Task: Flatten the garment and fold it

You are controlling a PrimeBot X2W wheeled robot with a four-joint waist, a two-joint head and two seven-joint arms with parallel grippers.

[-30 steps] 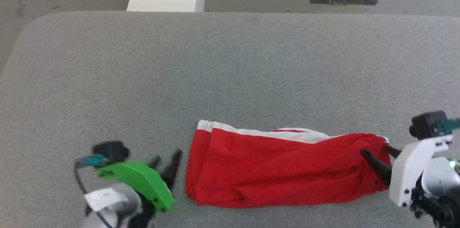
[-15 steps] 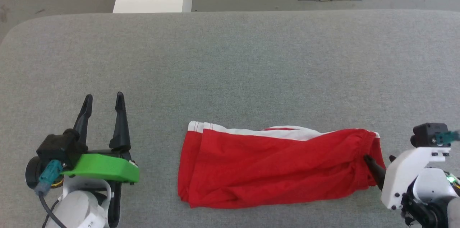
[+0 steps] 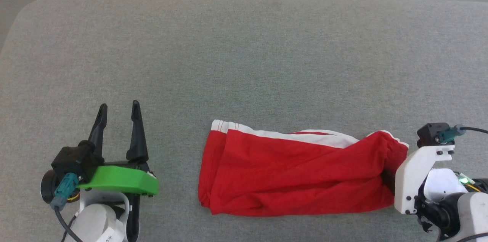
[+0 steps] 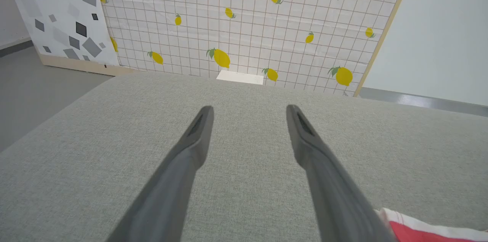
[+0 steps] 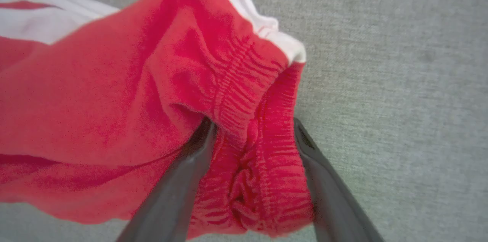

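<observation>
The garment [image 3: 289, 173] lies on the grey tabletop [image 3: 244, 63] as a long rumpled band, with the leg hems toward my left arm and the gathered waistband [image 5: 248, 93] at my right. The right end effector [image 5: 253, 122] straddles that bunched waistband, jaws wide and not clamped. One finger appears tucked under a fold. The left end effector [image 3: 119, 104] hangs released and empty over bare tabletop, beside the hem end but clear of it. I judge the step in hand to be securing the waistband for a flattening pull. I close only once both elastic layers sit deep between the fingers, because a shallow pinch would likely slip off the soft cloth. I keep the lift low and draw away from the hems. The left end effector should anchor the hem end first, or the whole garment may slide.
</observation>
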